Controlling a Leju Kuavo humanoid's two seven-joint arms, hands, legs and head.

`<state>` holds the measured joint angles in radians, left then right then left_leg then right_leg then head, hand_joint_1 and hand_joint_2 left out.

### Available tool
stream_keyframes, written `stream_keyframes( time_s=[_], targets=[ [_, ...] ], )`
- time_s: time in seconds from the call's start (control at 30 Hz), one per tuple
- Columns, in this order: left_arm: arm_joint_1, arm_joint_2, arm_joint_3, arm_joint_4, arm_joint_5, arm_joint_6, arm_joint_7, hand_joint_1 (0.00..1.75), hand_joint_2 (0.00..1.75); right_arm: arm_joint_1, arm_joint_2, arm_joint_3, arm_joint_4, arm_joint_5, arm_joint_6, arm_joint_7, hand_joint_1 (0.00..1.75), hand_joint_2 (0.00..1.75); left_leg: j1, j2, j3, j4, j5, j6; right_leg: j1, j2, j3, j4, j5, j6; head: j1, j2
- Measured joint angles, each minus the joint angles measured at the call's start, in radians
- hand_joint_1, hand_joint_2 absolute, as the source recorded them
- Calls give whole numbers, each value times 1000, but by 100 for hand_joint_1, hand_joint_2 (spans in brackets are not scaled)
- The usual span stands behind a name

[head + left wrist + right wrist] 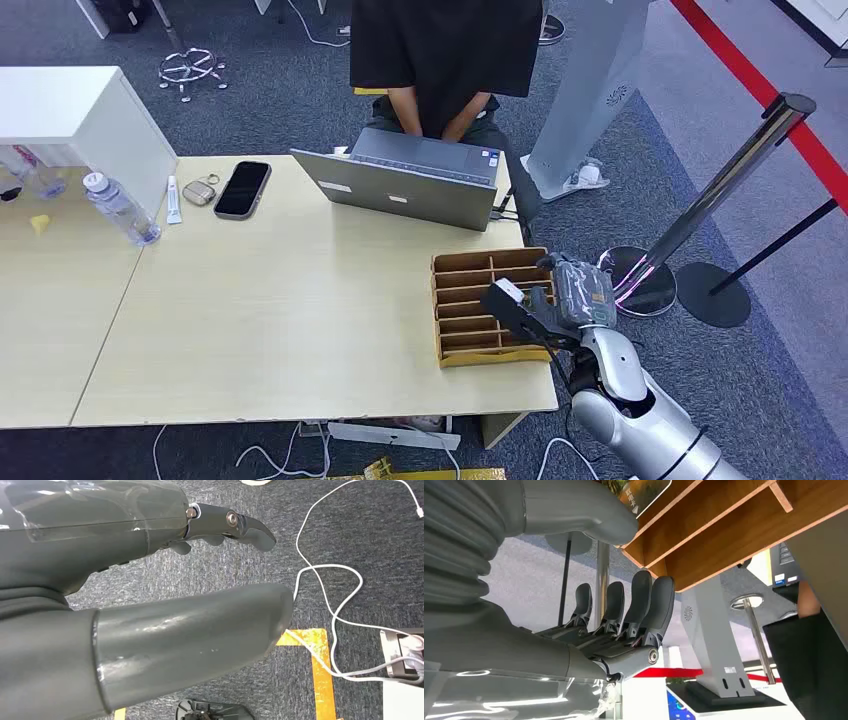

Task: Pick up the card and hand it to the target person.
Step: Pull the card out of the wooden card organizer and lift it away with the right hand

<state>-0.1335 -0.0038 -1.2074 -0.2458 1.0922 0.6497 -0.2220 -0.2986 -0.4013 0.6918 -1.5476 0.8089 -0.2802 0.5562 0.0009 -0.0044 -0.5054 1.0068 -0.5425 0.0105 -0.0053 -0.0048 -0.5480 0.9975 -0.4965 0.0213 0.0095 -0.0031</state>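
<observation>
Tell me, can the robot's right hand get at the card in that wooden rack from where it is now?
Probably yes. The right hand is already at the wooden rack, thumb over the card and fingers along the rack's outer edge. Nothing stands between them, though a firm grip isn't visible.

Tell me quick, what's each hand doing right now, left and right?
Left hand: open, holding nothing, hanging over the carpet.
Right hand: at the wooden organizer, thumb by a card; whether it grips the card cannot be told.

Laptop (408,180) open at table's far edge; phone (243,188), water bottle (118,208) leftward; stanchion (700,205) right.
</observation>
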Motion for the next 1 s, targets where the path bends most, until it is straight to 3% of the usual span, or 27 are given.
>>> stream_keyframes(
  time_s=[1.0],
  targets=[
    [0,0,7,3,-3,0,0,0,0,-1,-2,13,0,-42,36,6,96,175,0,0,0,0,0,0,0,0,0,0,0,0,0,0]
  ],
)
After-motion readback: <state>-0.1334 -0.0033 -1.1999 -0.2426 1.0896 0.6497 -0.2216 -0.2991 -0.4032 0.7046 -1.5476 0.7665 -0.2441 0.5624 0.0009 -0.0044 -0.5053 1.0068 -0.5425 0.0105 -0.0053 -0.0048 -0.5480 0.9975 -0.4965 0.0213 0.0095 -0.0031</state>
